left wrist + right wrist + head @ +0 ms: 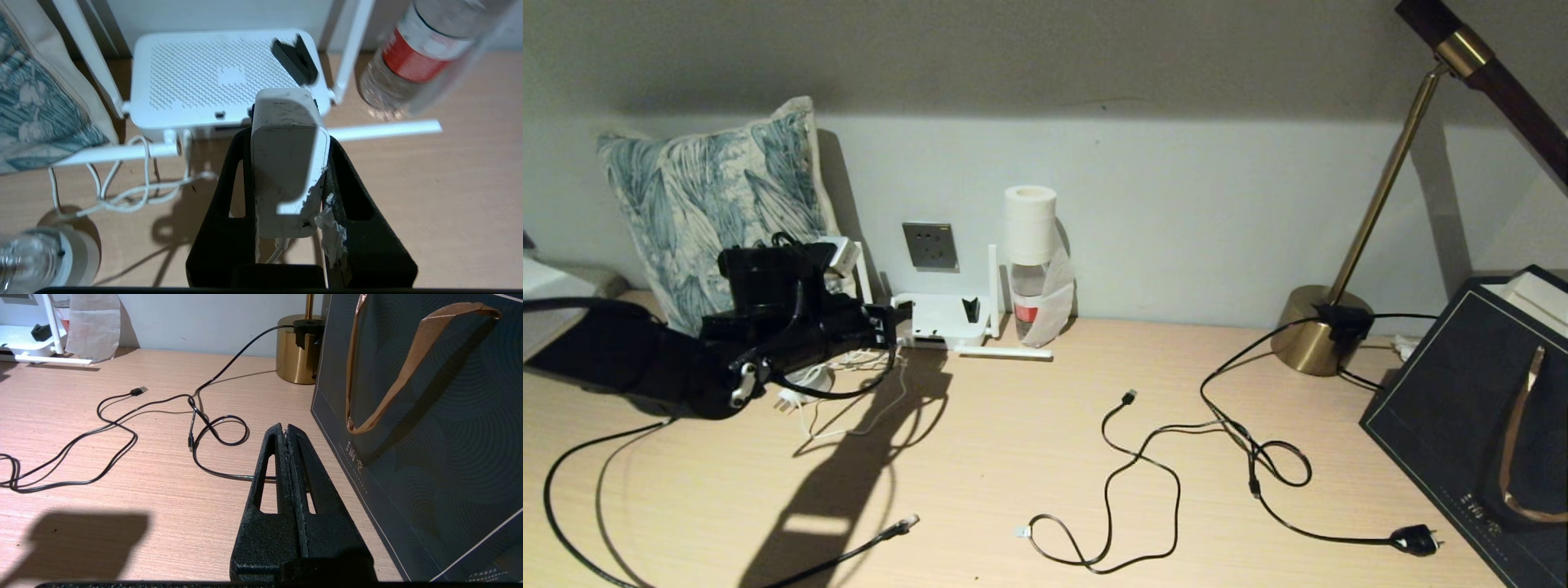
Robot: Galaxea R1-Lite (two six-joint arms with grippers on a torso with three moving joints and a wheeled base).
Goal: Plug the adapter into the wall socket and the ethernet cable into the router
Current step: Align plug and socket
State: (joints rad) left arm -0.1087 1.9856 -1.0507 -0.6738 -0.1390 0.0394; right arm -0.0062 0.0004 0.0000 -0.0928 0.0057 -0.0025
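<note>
The left gripper [288, 163] clamps the adapter [288, 163] by its two sides, above the desk [1013, 457] just near of the router [212, 77]. The adapter's long axis runs along the fingers, free end toward the far wall. In the head view it shows white at the arm's tip [841, 255], left of the wall socket [929, 245]. The ethernet cable [882, 535] lies at the near edge. Only the right wrist view shows the right gripper [287, 435], pressed together and empty, beside a dark gift bag [429, 437].
</note>
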